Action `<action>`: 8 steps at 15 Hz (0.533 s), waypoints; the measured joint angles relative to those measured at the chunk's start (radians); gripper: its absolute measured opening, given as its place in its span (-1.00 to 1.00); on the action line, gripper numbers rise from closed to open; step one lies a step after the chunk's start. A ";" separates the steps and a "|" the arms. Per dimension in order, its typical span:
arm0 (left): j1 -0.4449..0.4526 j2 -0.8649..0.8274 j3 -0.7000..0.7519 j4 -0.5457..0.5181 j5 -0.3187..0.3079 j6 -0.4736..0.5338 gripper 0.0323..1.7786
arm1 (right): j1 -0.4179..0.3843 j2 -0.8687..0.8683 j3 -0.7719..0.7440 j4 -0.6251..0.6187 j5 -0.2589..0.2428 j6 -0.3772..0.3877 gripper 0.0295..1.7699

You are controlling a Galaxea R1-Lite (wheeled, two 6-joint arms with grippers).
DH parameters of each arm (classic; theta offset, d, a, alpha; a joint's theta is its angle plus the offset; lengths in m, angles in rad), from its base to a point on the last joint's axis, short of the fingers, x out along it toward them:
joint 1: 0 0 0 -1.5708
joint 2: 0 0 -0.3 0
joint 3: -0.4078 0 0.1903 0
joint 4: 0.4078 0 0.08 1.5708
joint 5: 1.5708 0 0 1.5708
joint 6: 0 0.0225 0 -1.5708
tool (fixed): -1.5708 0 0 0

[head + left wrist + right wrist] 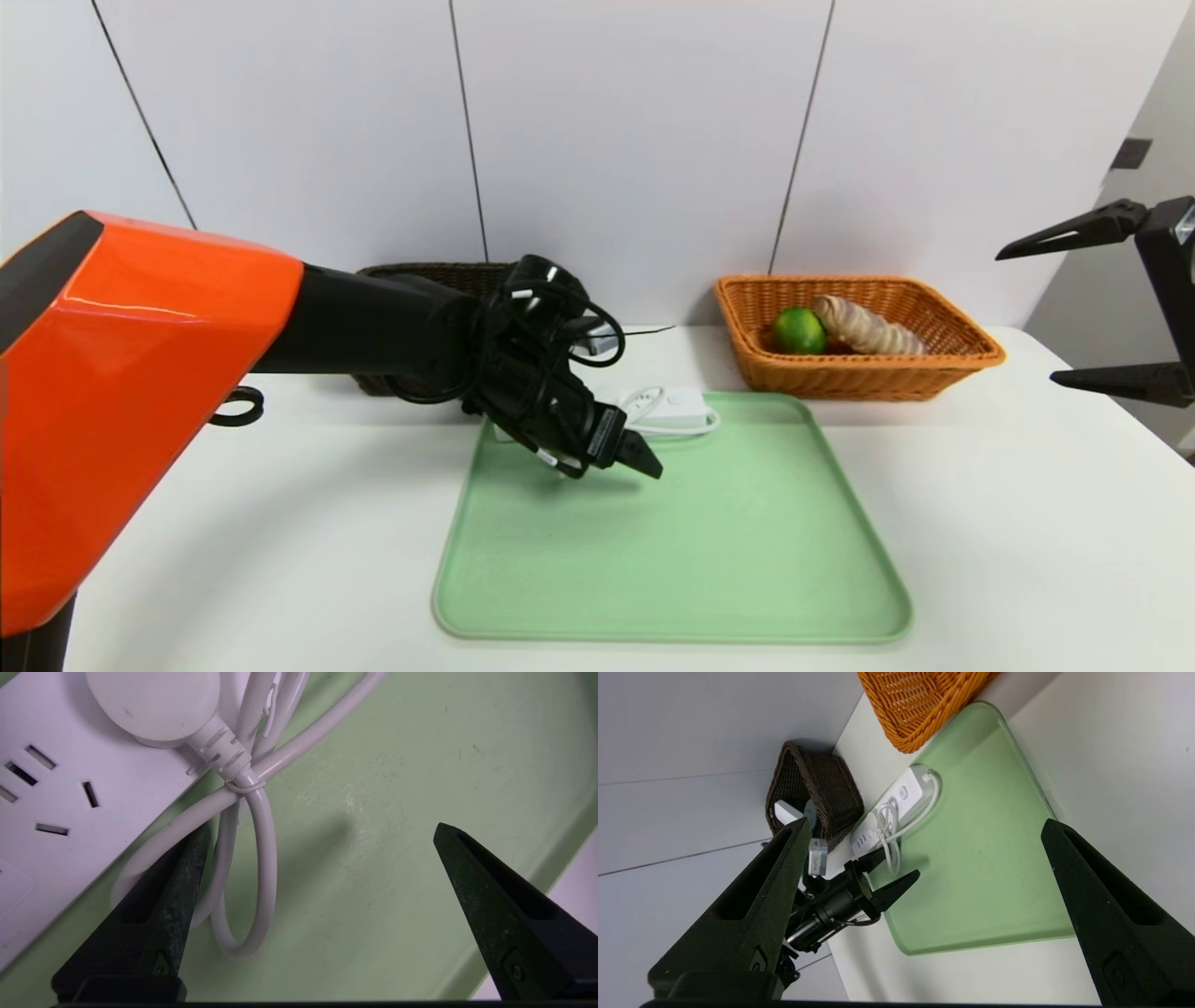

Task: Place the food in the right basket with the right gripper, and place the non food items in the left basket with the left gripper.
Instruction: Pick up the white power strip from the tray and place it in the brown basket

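- White panelled walls back a white table (1027,523) carrying a flat pale-green plastic tray (709,560).
- White plastic power strip (677,408) lies at the tray's far edge, long axis along that edge, its cord (252,858) coiled toward the tray's middle.
- Left gripper (611,455), claw wide and empty, hovers beside it; best to straddle the strip's body across its width, not the loose cord.
- Right gripper (1092,308) hangs wide and empty off the table's right edge.

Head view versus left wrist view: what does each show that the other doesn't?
Only the head view: the lime and bread roll in the orange basket, the dark basket, and the right gripper open at the right edge. Only the left wrist view: the power strip's sockets and tied cord loop. Both: power strip, green tray, open left gripper.
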 joint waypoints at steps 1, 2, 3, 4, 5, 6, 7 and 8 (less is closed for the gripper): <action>-0.001 0.004 -0.003 -0.005 0.000 -0.001 0.90 | 0.000 0.000 0.000 0.000 -0.001 -0.001 0.93; -0.002 0.007 -0.005 -0.008 0.000 -0.002 0.90 | 0.000 0.000 -0.001 0.000 -0.001 -0.001 0.93; -0.003 0.010 -0.005 -0.011 -0.001 -0.002 0.90 | -0.001 0.001 -0.001 -0.001 -0.001 -0.001 0.93; -0.003 0.013 -0.005 -0.013 0.000 -0.002 0.90 | -0.001 0.001 -0.001 -0.001 -0.001 -0.001 0.93; -0.003 0.015 -0.006 -0.014 -0.001 -0.001 0.90 | -0.001 0.001 -0.001 -0.002 0.000 -0.001 0.93; -0.003 0.017 -0.006 -0.014 -0.001 -0.002 0.90 | -0.001 0.001 -0.001 -0.009 0.001 -0.001 0.93; -0.003 0.018 -0.006 -0.014 -0.001 -0.004 0.90 | -0.001 0.001 -0.001 -0.011 0.000 -0.001 0.93; -0.003 0.019 -0.006 -0.014 -0.001 -0.007 0.90 | -0.001 0.001 -0.001 -0.012 0.000 -0.001 0.93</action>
